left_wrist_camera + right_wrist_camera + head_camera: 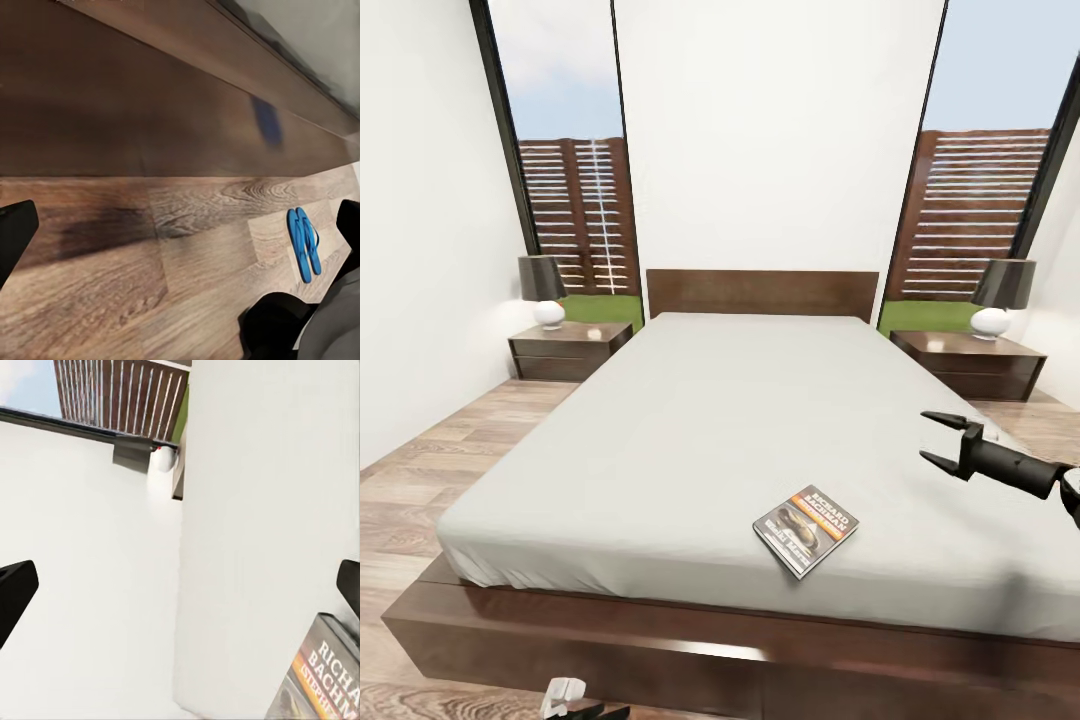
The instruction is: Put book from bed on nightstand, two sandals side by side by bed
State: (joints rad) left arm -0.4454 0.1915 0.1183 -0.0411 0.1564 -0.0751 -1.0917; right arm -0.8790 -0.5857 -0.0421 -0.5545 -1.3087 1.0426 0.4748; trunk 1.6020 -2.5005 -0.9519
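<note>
The book point(807, 528), a dark paperback with an orange title band, lies flat on the grey mattress of the bed point(690, 420) near its foot edge. My right gripper point(934, 440) hovers open above the mattress, to the right of the book and a little farther up the bed. In the right wrist view the book's corner point(324, 675) shows beside the open right gripper point(180, 585). The two blue sandals point(304, 244) lie side by side on the wood floor close to the dark bed frame point(150, 97). My left gripper point(180, 225) hangs open over the floor, apart from them.
A dark nightstand point(568, 350) with a lamp point(543, 290) stands left of the headboard, and another nightstand point(970, 362) with a lamp point(1000, 295) stands on the right. Plank floor point(420, 470) runs along both sides. Part of my left arm point(572, 698) shows below the bed's foot.
</note>
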